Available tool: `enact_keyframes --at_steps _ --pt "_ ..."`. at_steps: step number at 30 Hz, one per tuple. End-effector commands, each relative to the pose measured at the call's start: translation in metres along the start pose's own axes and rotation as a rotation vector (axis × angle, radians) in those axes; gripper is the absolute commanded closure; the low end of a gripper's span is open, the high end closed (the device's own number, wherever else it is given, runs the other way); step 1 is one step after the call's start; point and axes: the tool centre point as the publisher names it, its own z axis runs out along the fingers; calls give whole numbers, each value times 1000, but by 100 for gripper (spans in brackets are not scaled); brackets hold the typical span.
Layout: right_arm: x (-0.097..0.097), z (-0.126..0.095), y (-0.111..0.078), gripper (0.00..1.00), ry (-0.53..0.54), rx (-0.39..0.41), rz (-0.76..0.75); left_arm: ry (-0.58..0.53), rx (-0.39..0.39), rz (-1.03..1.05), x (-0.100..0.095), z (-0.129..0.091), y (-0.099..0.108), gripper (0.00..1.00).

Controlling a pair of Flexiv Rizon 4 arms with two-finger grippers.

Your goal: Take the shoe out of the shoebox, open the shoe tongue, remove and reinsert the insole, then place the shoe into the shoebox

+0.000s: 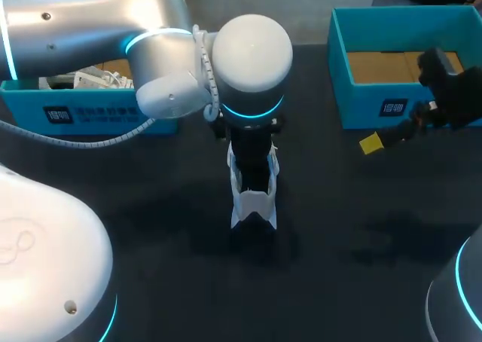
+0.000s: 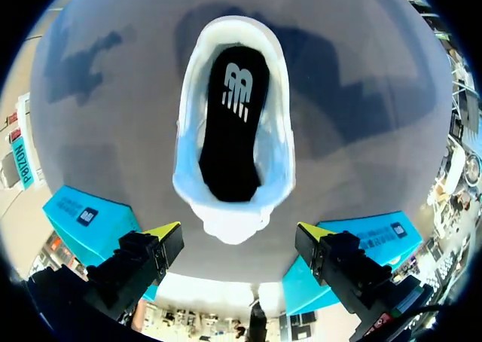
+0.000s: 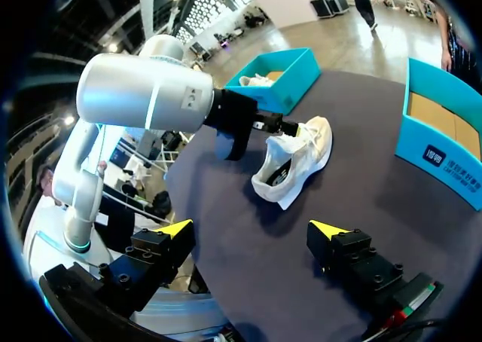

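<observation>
A white shoe (image 1: 254, 203) stands on its sole in the middle of the dark table, outside both boxes. In the left wrist view I look straight down into the shoe (image 2: 233, 123), and its black insole (image 2: 232, 123) lies inside. My left gripper (image 2: 239, 241) hangs open just above it, one yellow fingertip to each side, touching nothing. In the head view the left wrist covers those fingers. My right gripper (image 3: 251, 229) is open and empty, well to the right of the shoe (image 3: 295, 157), near the right shoebox (image 1: 380, 108).
A teal shoebox (image 1: 90, 112) at the back left holds something white. The second teal shoebox at the back right shows a bare cardboard floor (image 1: 392, 65). My left arm (image 1: 113, 41) spans the table's back left.
</observation>
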Motion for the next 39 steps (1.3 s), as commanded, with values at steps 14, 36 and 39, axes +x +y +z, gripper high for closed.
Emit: enact_keyframes --at_steps 14,36,39 --pt "0 1 0 0 -2 2 2 -27 17 45 -4 4 5 73" --pt "0 1 0 0 -2 2 2 -20 93 34 -3 1 -36 65" --pt "0 1 0 0 -2 2 2 -21 92 18 -6 0 -34 63"
